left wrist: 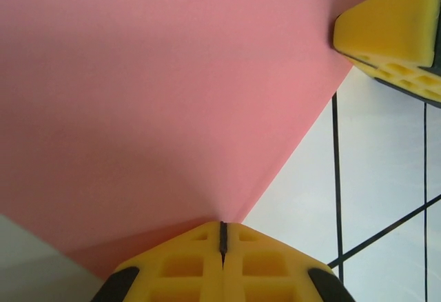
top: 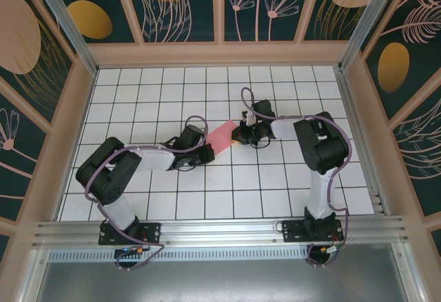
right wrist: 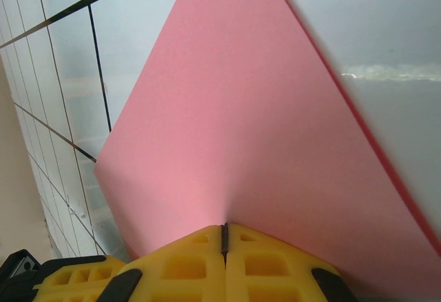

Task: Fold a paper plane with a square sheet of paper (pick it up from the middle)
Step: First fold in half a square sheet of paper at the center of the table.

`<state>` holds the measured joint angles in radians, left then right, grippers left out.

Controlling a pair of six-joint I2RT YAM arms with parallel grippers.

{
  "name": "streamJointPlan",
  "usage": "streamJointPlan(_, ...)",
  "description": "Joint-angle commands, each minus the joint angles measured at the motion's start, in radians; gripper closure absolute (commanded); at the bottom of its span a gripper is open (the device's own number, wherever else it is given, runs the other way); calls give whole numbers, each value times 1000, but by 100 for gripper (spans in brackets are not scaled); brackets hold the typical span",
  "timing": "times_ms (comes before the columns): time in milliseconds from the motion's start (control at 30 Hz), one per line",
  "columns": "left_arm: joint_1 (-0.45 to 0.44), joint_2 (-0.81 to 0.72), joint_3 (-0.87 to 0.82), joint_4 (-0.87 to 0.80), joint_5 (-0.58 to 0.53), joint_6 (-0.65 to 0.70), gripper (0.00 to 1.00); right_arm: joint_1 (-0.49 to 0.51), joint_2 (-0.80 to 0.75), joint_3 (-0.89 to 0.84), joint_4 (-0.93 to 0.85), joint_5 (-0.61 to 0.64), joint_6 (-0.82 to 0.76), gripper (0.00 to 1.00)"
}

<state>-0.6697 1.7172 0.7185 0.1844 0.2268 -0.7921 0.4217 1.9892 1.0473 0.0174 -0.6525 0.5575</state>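
Yellow-tipped, the left gripper (left wrist: 222, 232) presses its shut tips on the near-left corner of the square sheet of paper (top: 222, 136), held mid-board. The right gripper (right wrist: 224, 232) presses down on its right end. Both hide the sheet's ends. The white gridded board (top: 227, 185) lies beneath, with patterned walls (top: 179, 5) around.

square sheet of paper (top: 222, 137) over mid board (top: 138, 88), left jaws on its left corner, right jaws opposite
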Motion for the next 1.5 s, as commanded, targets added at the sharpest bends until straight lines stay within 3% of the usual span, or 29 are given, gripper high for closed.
streamJointPlan(0, -1, 8, -72, -201, -54, 20, 100, -33, 97, -32, -125, 214, -32, 100)
streamJointPlan(333, 1, 2, -126, -197, -47, 14, 100, -34, 103, -23, -135, 220, -36, 100)
streamJointPlan(533, 0, -92, -155, -204, -24, 26, 100, -34, 101, -21, -140, 223, -37, 100)
streamJointPlan(667, 0, -137, -119, -219, -51, 50, 100, -33, 100, -15, -142, 225, -37, 100)
streamJointPlan(900, 0, -250, -29, -97, -86, 27, 100, -32, 100, -15, -140, 221, -31, 100)
streamJointPlan(1200, 0, -59, 54, -2, -67, -60, 100, -32, 89, -14, -120, 195, -25, 100)
streamJointPlan(1467, -1, 26, 50, -8, -5, -76, 100, -31, 24, -5, -41, 75, -36, 100)
